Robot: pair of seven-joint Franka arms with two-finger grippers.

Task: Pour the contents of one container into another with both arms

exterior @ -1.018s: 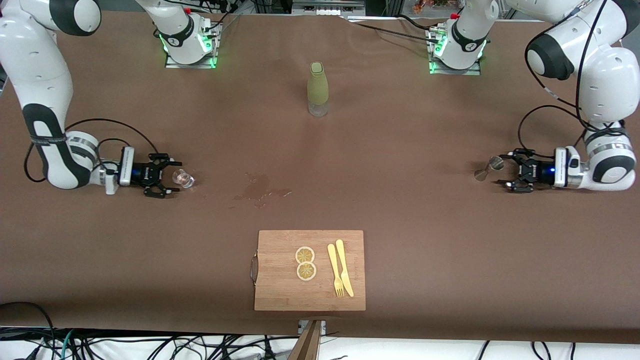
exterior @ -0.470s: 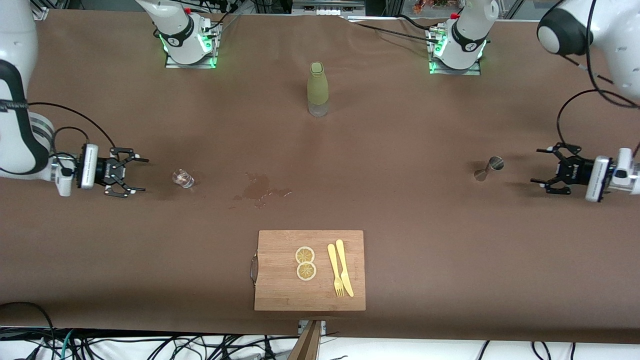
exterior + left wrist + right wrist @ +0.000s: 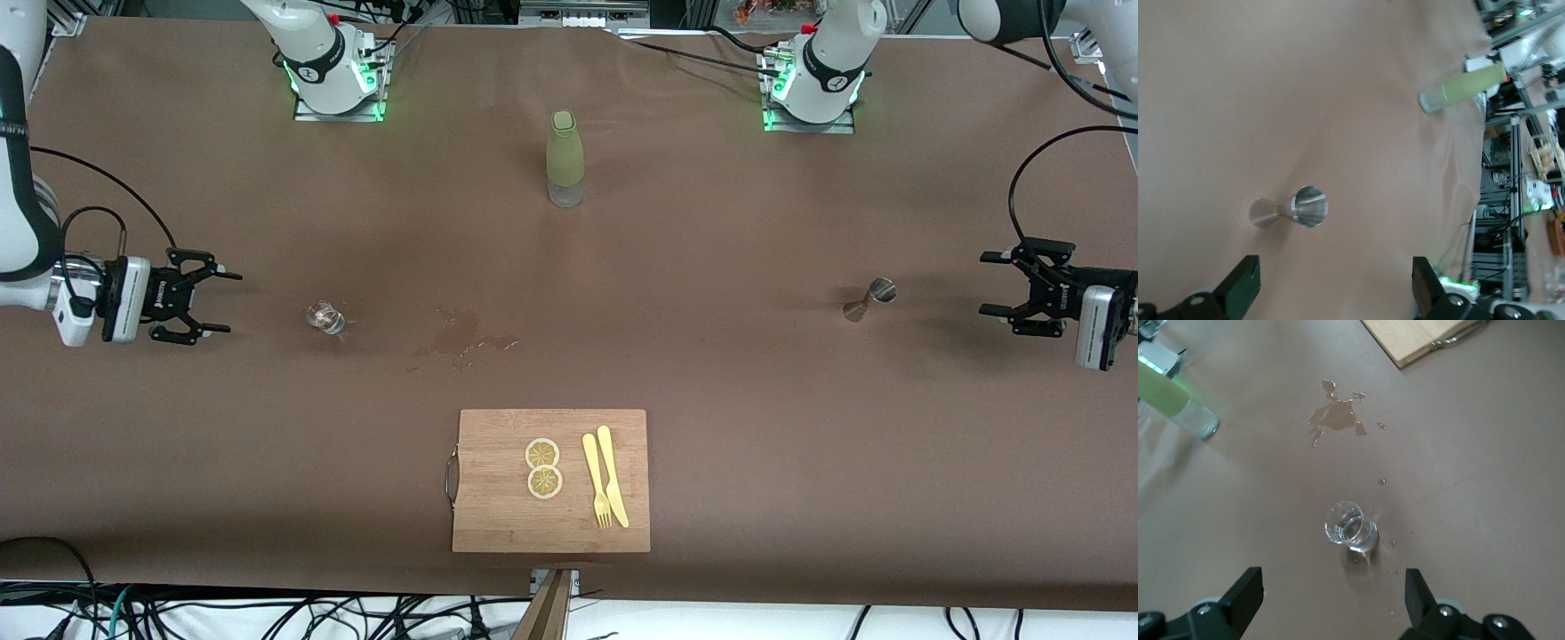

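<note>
Nearest the front camera lies the wooden cutting board [image 3: 551,480], with a metal handle on the edge toward my right arm's end. On it sit two lemon slices [image 3: 543,468] and, beside them, a yellow fork [image 3: 594,480] and yellow knife [image 3: 613,476] lying side by side. I can read no writing on any of these.

Farther from the camera, near the middle of the brown table [image 3: 711,400], a small wet spill [image 3: 462,340] darkens the cloth. Toward my right arm's end from it stands the small clear glass [image 3: 325,317], upright, with droplets on the cloth beside it. My right gripper [image 3: 209,302] is near the table's end, well apart from the glass, pointing at it, its fingers [image 3: 1245,593] spread wide and holding nothing.

Toward my left arm's end stands the metal jigger [image 3: 868,299], upright on the cloth. My left gripper [image 3: 997,284] is well apart from it, aimed at it, fingers [image 3: 1241,287] spread wide and empty. There is faint lettering on both gripper bodies, but I cannot read it.

Farthest from the camera, between the two bases, stands the green bottle [image 3: 564,158] with a clear bottom, upright; I see no label on it.
</note>
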